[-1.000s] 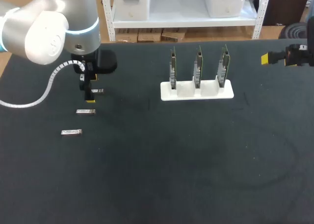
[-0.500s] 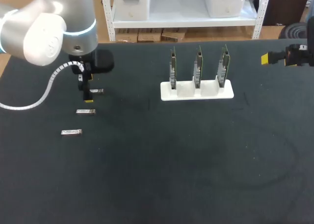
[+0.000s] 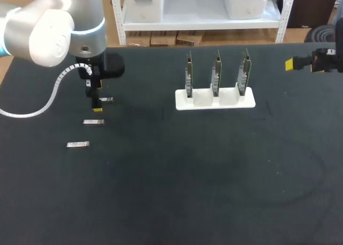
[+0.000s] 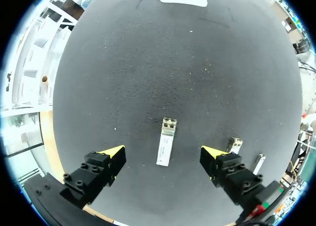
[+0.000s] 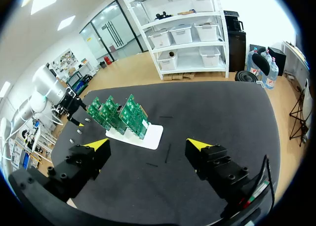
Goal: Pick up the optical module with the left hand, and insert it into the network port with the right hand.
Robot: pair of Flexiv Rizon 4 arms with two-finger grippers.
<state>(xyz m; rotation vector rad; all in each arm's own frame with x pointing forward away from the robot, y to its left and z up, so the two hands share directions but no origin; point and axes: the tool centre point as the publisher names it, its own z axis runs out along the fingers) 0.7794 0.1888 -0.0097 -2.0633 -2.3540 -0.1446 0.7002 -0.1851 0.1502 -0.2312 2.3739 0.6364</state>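
My left pincer (image 4: 162, 156) hung above the worktop (image 3: 187, 180) with its fingers apart, clamped on nothing. The optical module (image 4: 165, 148) lay flat on the worktop between the two yellow tips, touched by neither.

In my judgement, the step in hand was the grasp, and it called for the following:
- Descend straight and keep the module centred.
- Close across its narrow sides near mid-length, leaving one end free for the other arm to take.
- Keep clear of the second module (image 4: 234, 145), which lay just beside one finger. A third module (image 4: 258, 162) lay beyond it.

My right pincer (image 5: 148, 146) was also apart and empty, well away from the white holder (image 5: 150, 134) and its three upright green boards (image 5: 118, 114).

The left wrist view showed the module centred between the fingers. The head view could not confirm this, since there the module showed only just beside the black fingers. The head view did show all three modules in a slanted row and the two arms well apart. Only the right wrist view showed the boards' faces, and I could not make out the ports.
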